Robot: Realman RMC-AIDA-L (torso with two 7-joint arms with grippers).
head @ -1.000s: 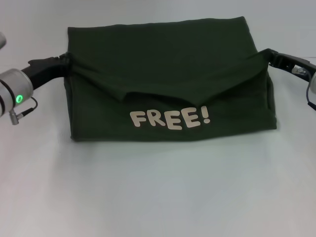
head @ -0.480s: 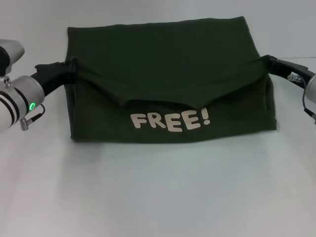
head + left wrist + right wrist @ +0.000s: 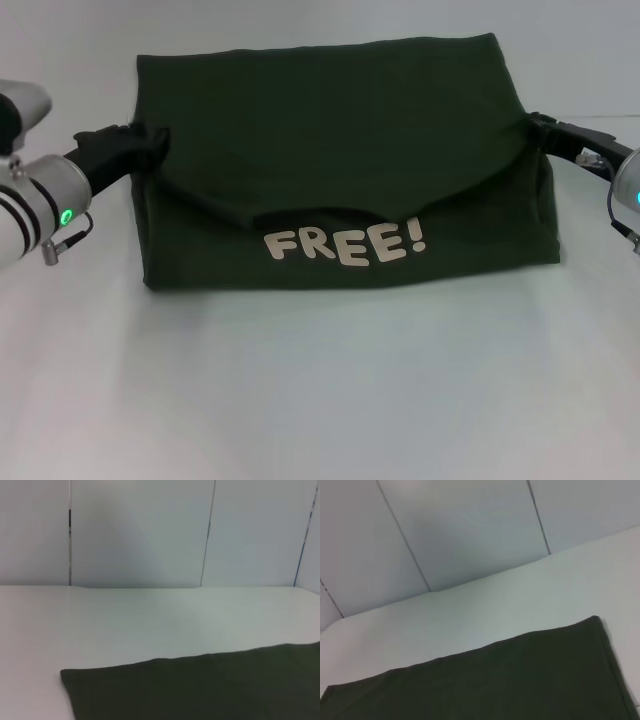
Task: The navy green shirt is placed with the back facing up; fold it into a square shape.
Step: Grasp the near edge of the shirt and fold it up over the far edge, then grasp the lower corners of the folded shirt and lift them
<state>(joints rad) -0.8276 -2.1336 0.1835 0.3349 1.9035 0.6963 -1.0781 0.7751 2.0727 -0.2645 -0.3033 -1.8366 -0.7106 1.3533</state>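
even diffuse overhead light, soft faint shadows, no glare; wrist views slightly soft.

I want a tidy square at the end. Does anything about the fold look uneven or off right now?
Yes. The folded-over flap on the navy green shirt sags in the middle above the FREE! lettering, its edge curving instead of straight. The left gripper and right gripper are at the flap's two ends.
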